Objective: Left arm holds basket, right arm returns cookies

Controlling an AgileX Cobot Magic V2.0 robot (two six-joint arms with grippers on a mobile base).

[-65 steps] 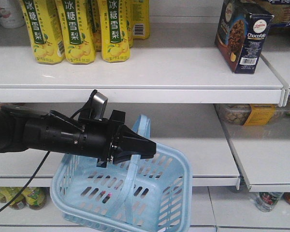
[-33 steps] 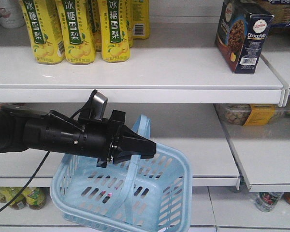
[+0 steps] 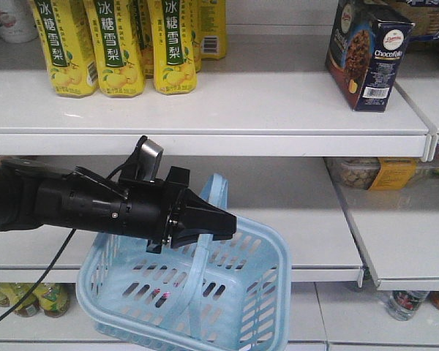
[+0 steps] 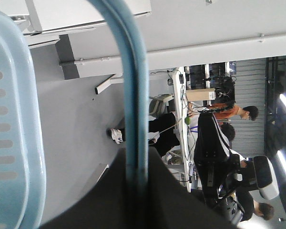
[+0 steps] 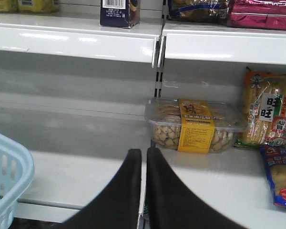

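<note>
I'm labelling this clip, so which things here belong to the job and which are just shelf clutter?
Job:
- basket, handle in the left claw
- cookies, on the top shelf
- right claw, shut, holding nothing

Clutter:
- yellow drink bottles
- clear tub with yellow label
- snack bags

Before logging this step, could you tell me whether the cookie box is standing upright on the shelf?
Upright. The cookie box stands on its short end on the top shelf, right of the yellow bottles, barcode label low on its side.
</note>
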